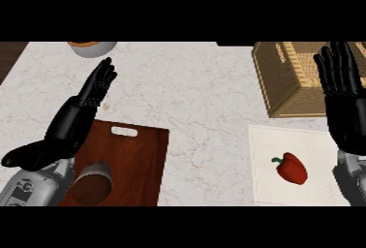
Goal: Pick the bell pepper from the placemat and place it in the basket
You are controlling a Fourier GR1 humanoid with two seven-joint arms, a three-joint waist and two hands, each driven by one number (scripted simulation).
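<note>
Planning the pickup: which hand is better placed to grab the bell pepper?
Right hand: open beside the bell pepper on its placemat, basket close by. Left hand is far across, near the cutting board.

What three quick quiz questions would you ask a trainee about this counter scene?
1. True or false: the red bell pepper lies on the white placemat.
2. Seen from the robot, the wicker basket sits: A beyond the placemat; B nearer than it; C to its left.
3. Fill in: the left robot hand and the right robot hand are both ___ (open or shut).
Key: 1 true; 2 A; 3 open.
</note>
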